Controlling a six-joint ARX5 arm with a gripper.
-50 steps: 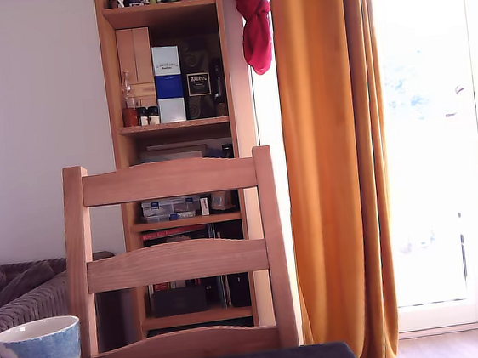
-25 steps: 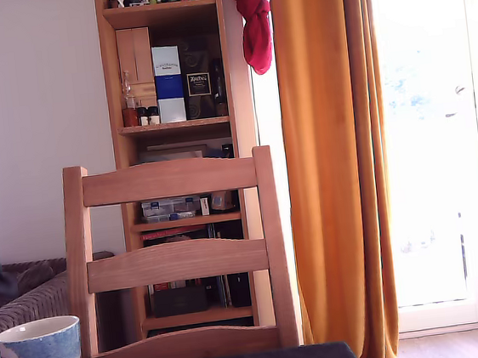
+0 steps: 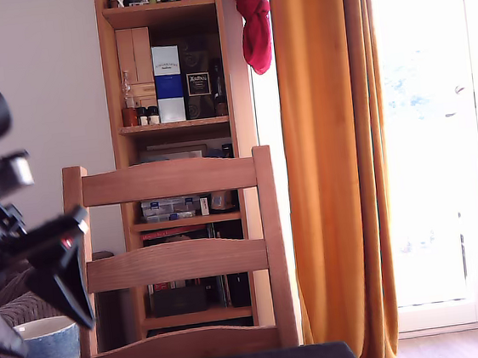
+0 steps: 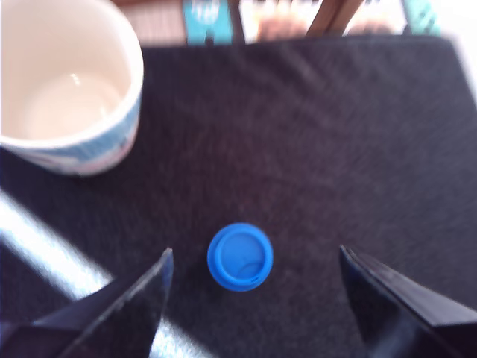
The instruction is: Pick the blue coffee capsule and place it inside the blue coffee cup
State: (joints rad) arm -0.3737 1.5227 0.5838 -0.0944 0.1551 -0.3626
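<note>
— Two black fingers of the gripper (image 4: 253, 280) spread wide, holding nothing?
— Yes; between them the small bright blue capsule (image 4: 240, 256) stands on the dark tablecloth (image 4: 313, 134).
— Step?
— Approach. Next: descend, close. The empty speckled light-blue ceramic mug (image 4: 63, 82) waits farther off, near the cloth's far edge.

- We count one capsule (image 4: 240, 256).
- We count one cup (image 4: 65, 82).
- We see one chair (image 3: 178, 262).
- One end effector (image 4: 253, 298).
- One bookshelf (image 3: 174, 126).
</note>
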